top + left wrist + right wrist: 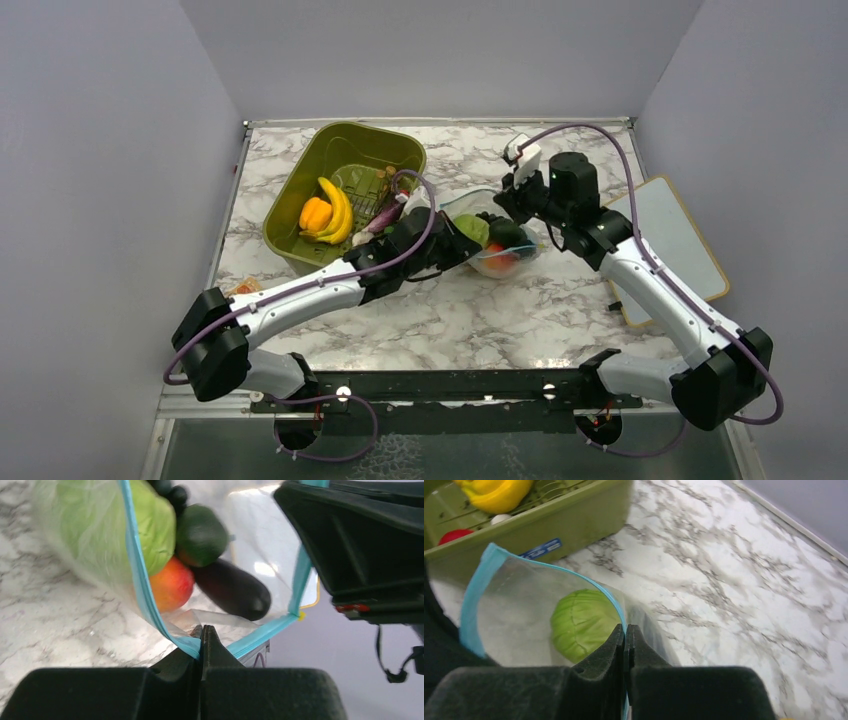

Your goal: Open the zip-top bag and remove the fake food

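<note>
The zip-top bag (520,258) lies mid-table between both arms, its mouth spread wide. My left gripper (201,634) is shut on the near lip of the light blue zipper strip (139,570). My right gripper (625,630) is shut on the opposite lip (471,605). Inside the bag the fake food shows: a light green cabbage-like piece (150,525), a peach-orange fruit (172,586), a dark purple eggplant (232,589) and a dark green piece (200,535). From above, the left gripper (462,238) and right gripper (505,207) flank the bag.
An olive-green bin (300,180) stands at the back left, holding a yellow banana bunch (338,210) and an orange bell pepper (314,214). A white board with a yellow edge (680,235) lies at the right. Grey walls enclose the marble table (480,320).
</note>
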